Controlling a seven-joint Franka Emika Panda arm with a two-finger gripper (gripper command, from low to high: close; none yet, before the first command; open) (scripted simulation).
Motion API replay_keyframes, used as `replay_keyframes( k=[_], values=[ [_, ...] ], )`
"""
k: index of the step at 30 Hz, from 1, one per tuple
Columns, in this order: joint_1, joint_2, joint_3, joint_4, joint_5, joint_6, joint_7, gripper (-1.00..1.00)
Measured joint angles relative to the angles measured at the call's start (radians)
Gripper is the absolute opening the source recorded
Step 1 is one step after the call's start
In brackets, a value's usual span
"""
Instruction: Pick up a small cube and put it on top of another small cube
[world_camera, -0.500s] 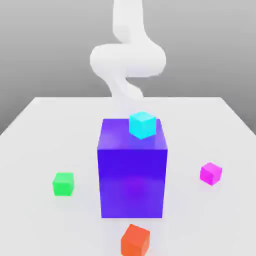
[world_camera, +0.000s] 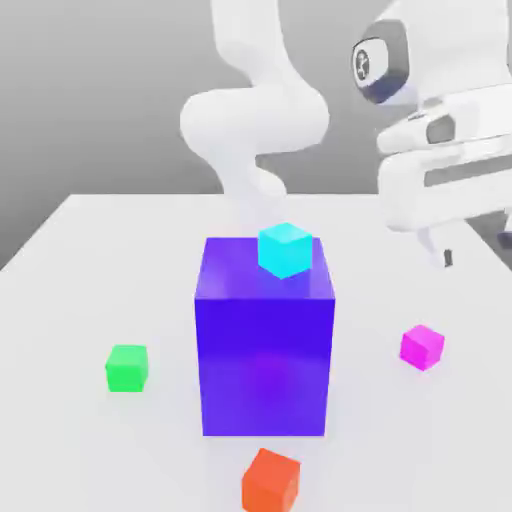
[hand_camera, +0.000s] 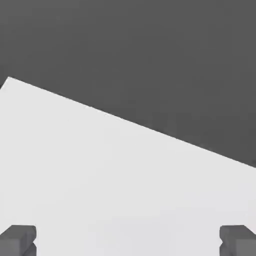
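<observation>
Observe end effector (world_camera: 477, 250) raised at exterior view's right, with jaws wide apart. Locate magenta cube (world_camera: 422, 347) on counter (world_camera: 160, 260), right of purple block (world_camera: 266, 365); locate green cube (world_camera: 127, 368) left of block.

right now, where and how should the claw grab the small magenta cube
Probably best from straight above, the claw closing on two opposite upright side faces of the magenta cube. It sits flat on the table with open space around it, and it's turned, edge toward the exterior view, so the claw should likely twist to match those faces.
</observation>
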Motion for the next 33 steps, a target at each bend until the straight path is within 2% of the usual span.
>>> replay_keyframes(
  k=[4,7,9,11,14,15,21,23,27,29,31,33],
  values=[
    [0.057,0.127,0.090,-0.096,-0.031,0.096,0.058,0.00],
    [0.096,0.228,0.135,-0.160,-0.130,0.170,0.150,0.00],
    [0.135,0.303,0.083,-0.163,-0.260,0.224,0.246,0.00],
    [0.202,0.378,-0.019,-0.150,-0.386,0.279,0.338,0.00],
    [0.349,0.485,-0.191,-0.126,-0.488,0.364,0.417,0.00],
    [0.392,0.516,-0.234,-0.120,-0.491,0.390,0.422,-1.00],
    [0.412,0.532,-0.254,-0.117,-0.495,0.405,0.426,-1.00],
    [0.381,0.499,-0.221,-0.124,-0.479,0.378,0.412,-1.00],
    [0.303,0.365,-0.100,-0.156,-0.308,0.275,0.285,-1.00],
    [0.317,0.291,-0.081,-0.171,-0.212,0.218,0.215,-1.00],
    [0.312,0.265,-0.093,-0.162,-0.214,0.182,0.155,-1.00],
    [0.284,0.274,-0.123,-0.136,-0.271,0.160,0.089,-1.00]
  ],
)
